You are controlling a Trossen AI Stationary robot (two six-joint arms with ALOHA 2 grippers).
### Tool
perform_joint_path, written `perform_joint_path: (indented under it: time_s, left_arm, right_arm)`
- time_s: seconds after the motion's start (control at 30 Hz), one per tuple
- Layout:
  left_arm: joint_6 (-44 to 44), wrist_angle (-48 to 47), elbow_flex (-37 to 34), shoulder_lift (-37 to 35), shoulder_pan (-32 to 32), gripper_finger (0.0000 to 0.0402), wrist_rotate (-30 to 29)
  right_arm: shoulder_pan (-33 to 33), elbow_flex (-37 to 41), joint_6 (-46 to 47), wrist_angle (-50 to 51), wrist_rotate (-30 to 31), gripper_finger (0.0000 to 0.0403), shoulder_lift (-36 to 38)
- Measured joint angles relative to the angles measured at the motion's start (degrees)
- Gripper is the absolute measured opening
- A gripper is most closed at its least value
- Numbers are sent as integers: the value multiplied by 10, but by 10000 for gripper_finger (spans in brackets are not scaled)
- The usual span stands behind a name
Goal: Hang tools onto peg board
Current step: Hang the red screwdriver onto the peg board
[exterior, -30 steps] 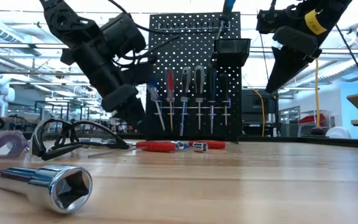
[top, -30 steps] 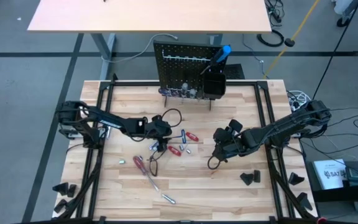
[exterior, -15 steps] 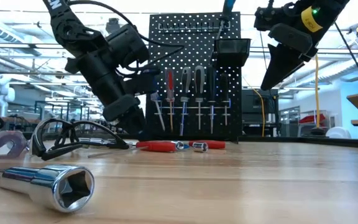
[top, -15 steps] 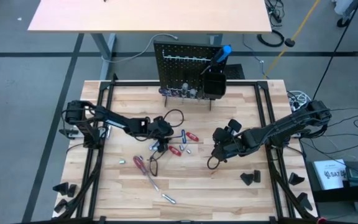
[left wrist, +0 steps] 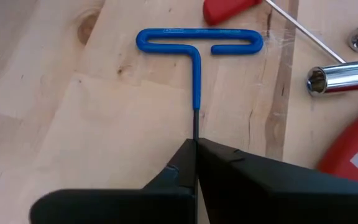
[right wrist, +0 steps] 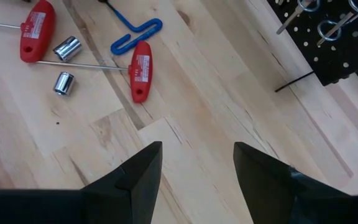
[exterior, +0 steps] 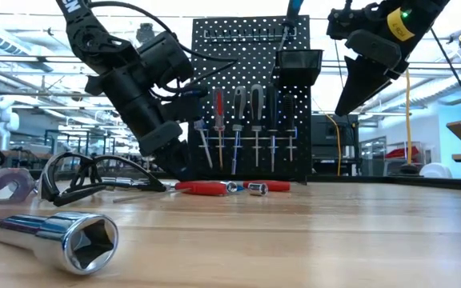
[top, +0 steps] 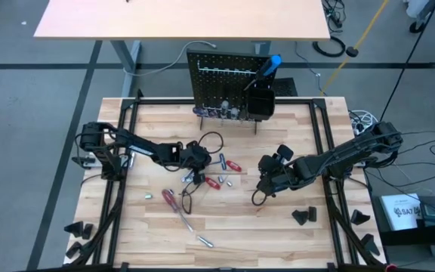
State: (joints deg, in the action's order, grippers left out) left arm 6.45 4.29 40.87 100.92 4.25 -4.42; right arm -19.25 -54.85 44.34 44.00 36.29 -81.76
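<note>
The left gripper point(left wrist: 195, 144) is down at the table near its middle, its two dark fingers closed together on the thin black shaft of a blue T-handle hex key point(left wrist: 197, 48). The key lies flat on the wood, its long axis running straight out ahead of the fingers, with the blue crossbar at the far end, square to the shaft and clear of the jaws. Just beside the key, ahead and to one side, lie a silver socket point(left wrist: 339, 78) and the red handles point(left wrist: 352, 153) of other tools. The peg board point(top: 229, 83) stands upright at the table's far edge, well beyond the gripper, with several screwdrivers already on its hooks. The right gripper point(right wrist: 196, 165) waits open above bare wood, farther from the key than the left. The lift probably needs to keep the shaft from pivoting in so narrow a pinch.
</note>
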Motion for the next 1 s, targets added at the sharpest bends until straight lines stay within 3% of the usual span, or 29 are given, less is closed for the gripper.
perform_joint_path:
  time_s: [0.27, 0.5, 0.73, 0.9, 1.0]
  left_arm:
    - [7, 10, -2, 0, -9, 11, -11]
    - [-16, -16, 11, -23, -15, 85, -18]
    - [-23, -133, 42, -134, -20, 170, -3]
    - [-57, -219, 44, -232, -60, 184, 83]
    - [-84, -288, 45, -262, -98, 184, 106]
  right_arm:
    - [0, 0, 3, -1, -2, 192, 0]
    - [0, 0, 5, -1, -3, 192, 0]
    - [0, 0, 2, -7, -3, 192, 0]
    - [0, 0, 0, -10, -2, 192, 0]
    - [0, 0, -2, -13, -1, 192, 0]
